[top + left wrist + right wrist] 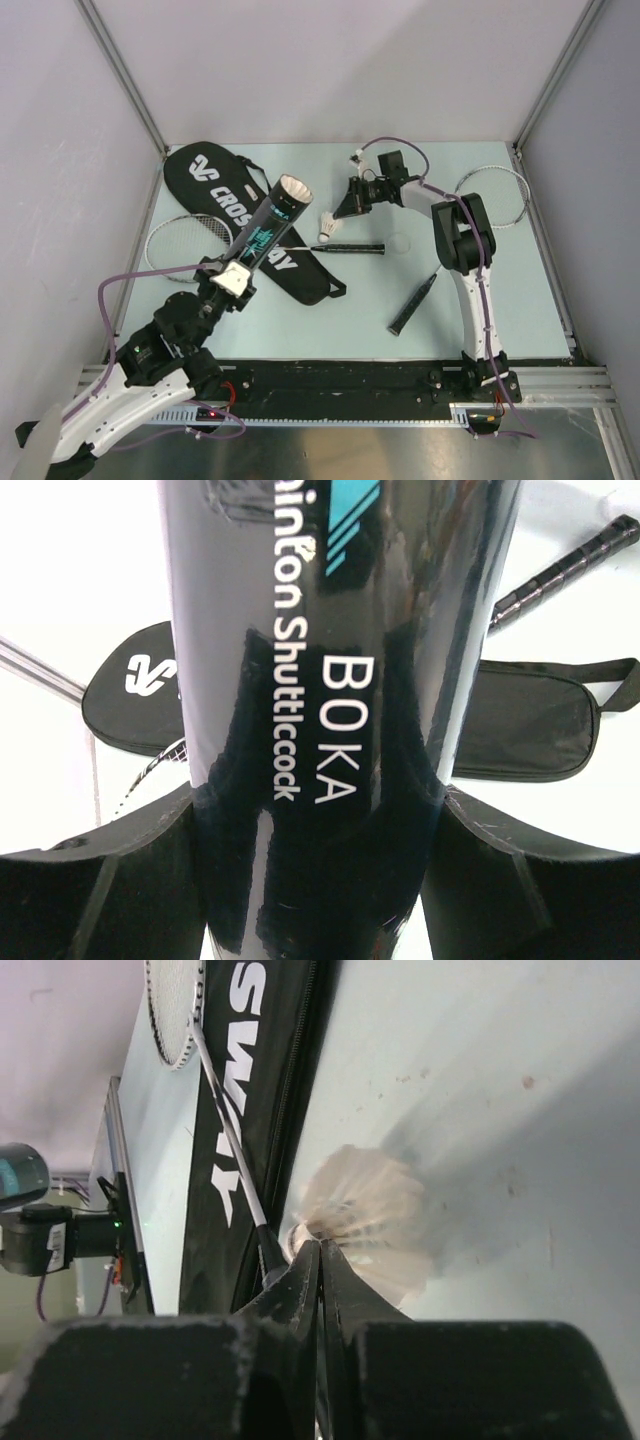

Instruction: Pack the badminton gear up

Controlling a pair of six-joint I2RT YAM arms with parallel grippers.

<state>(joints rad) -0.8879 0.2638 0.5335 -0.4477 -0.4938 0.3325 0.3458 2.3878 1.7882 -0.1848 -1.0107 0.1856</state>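
Right pincer (pixel 320 1252) clenched on shuttlecock (pixel 372 1210) skirt; shuttlecock on worktop (pixel 500 290) beside bag (pixel 215 180). Left pincer (pixel 232 280) grasps tube (pixel 265 232), mouth tilted up. Grip looks thin: lift slowly, then enter cork-first.

glossy black tube with teal print (pixel 330 680): white "BOKA", alongside "…inton Shuttlecock", start cut off | long black fabric bag (pixel 215 185): white "CROS…AY", middle hidden behind tube; right wrist view shows "SWAY"

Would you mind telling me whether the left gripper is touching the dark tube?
Touching. The left wrist view shows the left gripper clamped on the dark tube, no gap.
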